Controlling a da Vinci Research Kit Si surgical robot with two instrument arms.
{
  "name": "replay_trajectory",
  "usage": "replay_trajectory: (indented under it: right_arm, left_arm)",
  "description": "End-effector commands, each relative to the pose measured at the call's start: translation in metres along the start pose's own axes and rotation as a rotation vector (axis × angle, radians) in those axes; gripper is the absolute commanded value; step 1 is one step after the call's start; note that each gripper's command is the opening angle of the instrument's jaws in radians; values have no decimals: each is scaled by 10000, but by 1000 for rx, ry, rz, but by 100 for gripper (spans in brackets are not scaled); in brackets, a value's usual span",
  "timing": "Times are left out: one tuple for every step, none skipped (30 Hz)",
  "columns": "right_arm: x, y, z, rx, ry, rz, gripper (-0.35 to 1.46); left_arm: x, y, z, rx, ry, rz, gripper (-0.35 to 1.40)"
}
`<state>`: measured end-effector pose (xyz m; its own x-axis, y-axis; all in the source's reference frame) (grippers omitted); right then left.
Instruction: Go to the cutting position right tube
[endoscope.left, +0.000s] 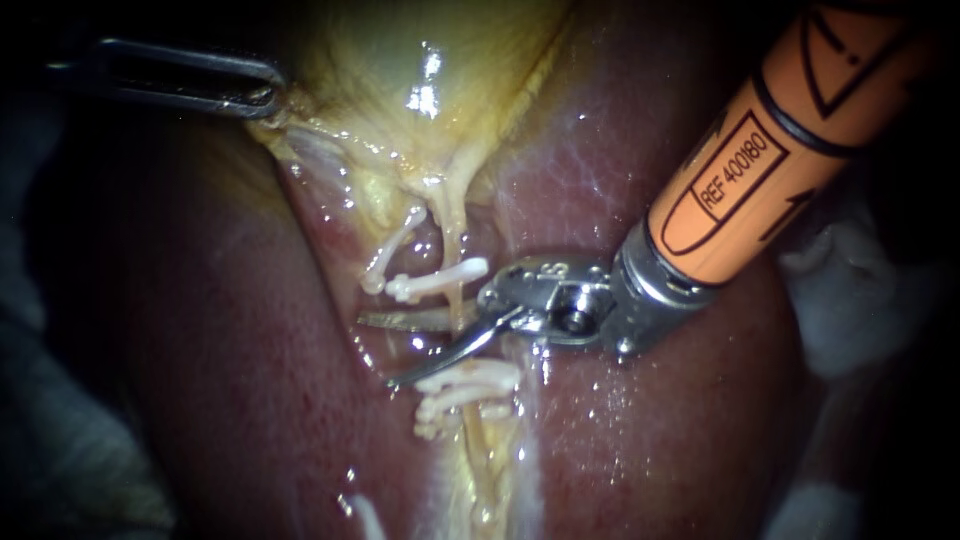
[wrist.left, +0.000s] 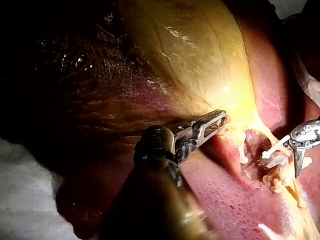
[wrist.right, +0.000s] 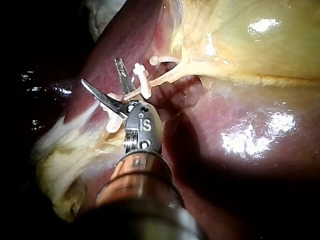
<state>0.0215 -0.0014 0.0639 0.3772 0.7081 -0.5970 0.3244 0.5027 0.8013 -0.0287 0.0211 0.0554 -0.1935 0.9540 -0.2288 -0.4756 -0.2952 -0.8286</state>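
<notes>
My right instrument (endoscope.left: 380, 350), orange-shafted with two thin blades, comes in from the upper right with its blades open. The pale yellow right tube (endoscope.left: 453, 230) runs down from the gallbladder (endoscope.left: 400, 60) and passes between the blades. The blades straddle it between an upper white clip (endoscope.left: 440, 281) and lower white clips (endoscope.left: 465, 385). The right wrist view shows the same open blades (wrist.right: 100, 71) beside a clip (wrist.right: 142, 80). My left instrument (endoscope.left: 262, 97) is at the upper left, jaws shut on the gallbladder's lower edge, also seen in the left wrist view (wrist.left: 217, 121).
Dark red liver (endoscope.left: 200, 350) lies on both sides of the tubes. A further white clip (endoscope.left: 390, 255) sits on the thinner tube to the left. White gauze (endoscope.left: 850, 300) lies beyond the liver at the right edge.
</notes>
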Motion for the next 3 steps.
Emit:
replay_trajectory:
  right_arm:
    - [-1,1,0,-1,-1,0,132]
    - [-1,1,0,0,-1,0,132]
    - [-2,1,0,0,-1,0,130]
  left_arm:
    - [0,0,0,0,0,0,-35]
    - [0,0,0,0,0,0,-35]
    - [0,0,0,0,0,0,-35]
